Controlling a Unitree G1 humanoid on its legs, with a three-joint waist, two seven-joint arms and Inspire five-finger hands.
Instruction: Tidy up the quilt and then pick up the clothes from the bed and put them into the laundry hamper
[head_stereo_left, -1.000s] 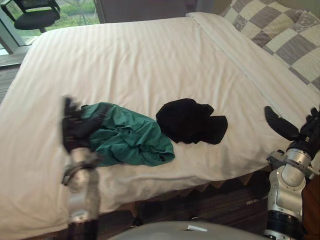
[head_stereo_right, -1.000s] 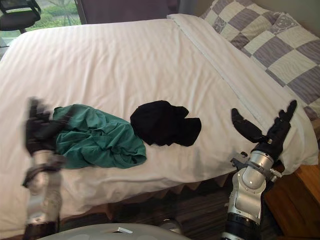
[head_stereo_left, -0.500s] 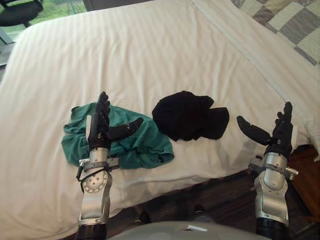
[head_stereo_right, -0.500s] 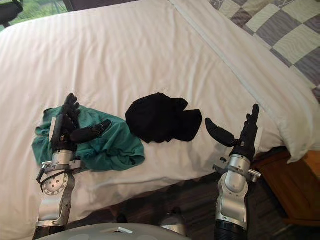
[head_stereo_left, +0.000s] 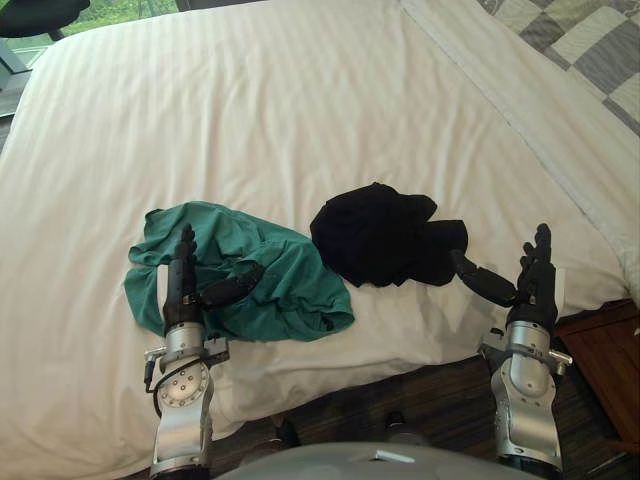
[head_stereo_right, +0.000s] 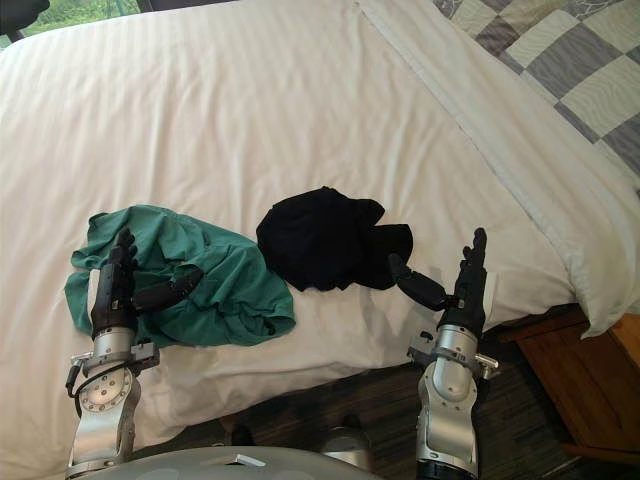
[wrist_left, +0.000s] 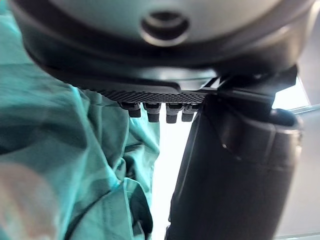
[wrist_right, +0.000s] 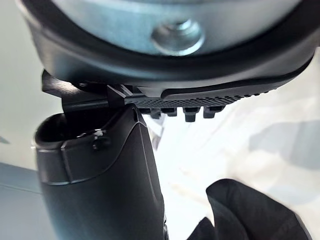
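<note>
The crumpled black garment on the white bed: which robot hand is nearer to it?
Right. The right hand is open beside the crumpled black garment; the left hand is open over the crumpled green garment, farther off.

**What I can't make out from here**

My left hand (head_stereo_left: 183, 292) stands in front of the green garment (head_stereo_left: 270, 275) and hides part of it. In the left wrist view that cloth is a close blur. Both it and the black garment (head_stereo_left: 380, 235) are too crumpled for me to tell what they are, and the right wrist view cuts the black one off. The checked bedding (head_stereo_left: 600, 50), the chair (head_stereo_left: 35, 12) and the wooden cabinet (head_stereo_right: 580, 375) run off the frame.
</note>
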